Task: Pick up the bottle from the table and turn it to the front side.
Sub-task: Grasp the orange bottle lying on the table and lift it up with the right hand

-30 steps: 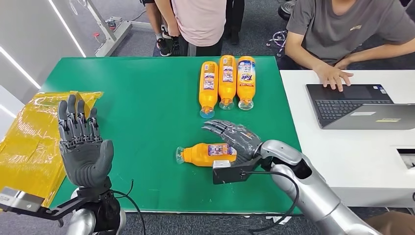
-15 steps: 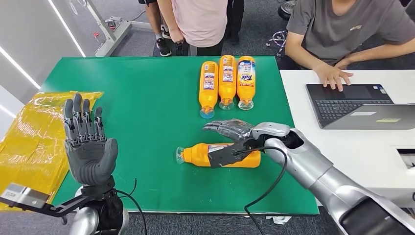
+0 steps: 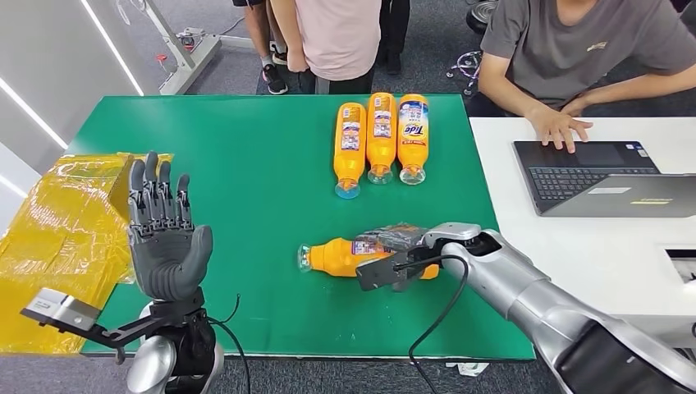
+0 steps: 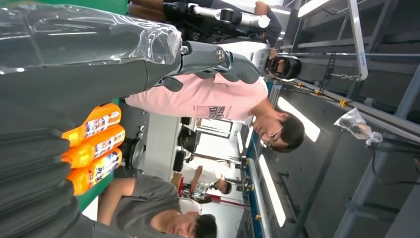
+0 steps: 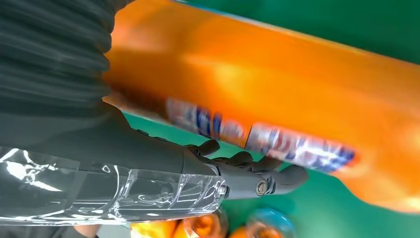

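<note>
Bottle lies on green table.

Three orange bottles lie side by side near the green bench's far edge. Yellow plastic wrap drapes its left edge. A person types on a laptop on the white bench beside it.
</note>
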Tool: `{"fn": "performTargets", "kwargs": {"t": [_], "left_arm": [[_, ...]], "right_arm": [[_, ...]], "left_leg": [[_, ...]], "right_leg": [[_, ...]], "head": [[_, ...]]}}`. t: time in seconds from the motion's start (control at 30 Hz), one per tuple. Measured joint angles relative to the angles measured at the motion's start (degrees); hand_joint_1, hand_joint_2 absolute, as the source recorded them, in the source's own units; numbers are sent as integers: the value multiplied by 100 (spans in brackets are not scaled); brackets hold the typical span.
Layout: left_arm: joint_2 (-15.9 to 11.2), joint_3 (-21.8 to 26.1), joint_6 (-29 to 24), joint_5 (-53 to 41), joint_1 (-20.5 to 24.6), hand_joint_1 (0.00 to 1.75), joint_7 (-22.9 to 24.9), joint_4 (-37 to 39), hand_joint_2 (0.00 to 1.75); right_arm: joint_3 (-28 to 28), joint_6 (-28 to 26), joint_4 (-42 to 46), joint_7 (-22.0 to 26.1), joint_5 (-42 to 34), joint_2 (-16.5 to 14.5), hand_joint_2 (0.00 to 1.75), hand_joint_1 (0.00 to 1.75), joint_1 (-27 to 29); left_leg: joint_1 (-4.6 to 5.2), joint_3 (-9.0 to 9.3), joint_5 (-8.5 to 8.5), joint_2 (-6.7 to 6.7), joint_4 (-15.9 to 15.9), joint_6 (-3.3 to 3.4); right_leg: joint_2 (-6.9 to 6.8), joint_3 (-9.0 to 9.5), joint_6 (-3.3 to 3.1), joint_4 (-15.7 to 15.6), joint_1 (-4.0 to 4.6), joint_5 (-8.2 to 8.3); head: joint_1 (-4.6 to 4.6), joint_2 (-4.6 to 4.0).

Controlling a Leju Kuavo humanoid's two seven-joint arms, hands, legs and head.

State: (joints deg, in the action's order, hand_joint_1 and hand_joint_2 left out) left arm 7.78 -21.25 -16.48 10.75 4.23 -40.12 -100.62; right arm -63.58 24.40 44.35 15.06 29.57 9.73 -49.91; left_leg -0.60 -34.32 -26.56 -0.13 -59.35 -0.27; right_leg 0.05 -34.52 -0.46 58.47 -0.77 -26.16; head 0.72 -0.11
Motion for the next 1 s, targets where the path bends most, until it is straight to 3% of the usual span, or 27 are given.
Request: {"fn": "performTargets", "kwargs": {"t": [0.47,0.5,0.6,0.63,1.0], "left_arm": [[2,-5,1,20,120,0,4,97,175],[2,-6,0,20,122,0,7,102,175],[2,-12,-5,20,124,0,17,110,175],[2,-14,-7,20,125,0,24,110,175],[0,-50,-68,41,131,0,50,135,175]], "right_arm": [[-114,-372,-470,-284,291,31,175,0,-39],[-114,-408,-480,-307,314,31,175,8,-37],[-116,-502,-496,-371,367,34,175,138,-25],[-116,-540,-498,-389,386,37,175,174,-21],[-87,-1029,-444,-537,678,65,175,175,97]], "left_leg": [[0,18,0,4,-7,1],[0,18,0,4,-8,1],[0,19,0,4,-10,1],[0,20,0,5,-10,1],[-1,25,1,7,-12,2]], "right_leg": [[3,22,3,-1,1,2],[3,23,5,-2,1,3],[3,24,7,-2,1,4],[4,24,7,-2,1,5],[7,29,9,-2,1,6]], "head": [[-1,0],[-1,0],[0,0],[-1,0],[-1,0]]}}
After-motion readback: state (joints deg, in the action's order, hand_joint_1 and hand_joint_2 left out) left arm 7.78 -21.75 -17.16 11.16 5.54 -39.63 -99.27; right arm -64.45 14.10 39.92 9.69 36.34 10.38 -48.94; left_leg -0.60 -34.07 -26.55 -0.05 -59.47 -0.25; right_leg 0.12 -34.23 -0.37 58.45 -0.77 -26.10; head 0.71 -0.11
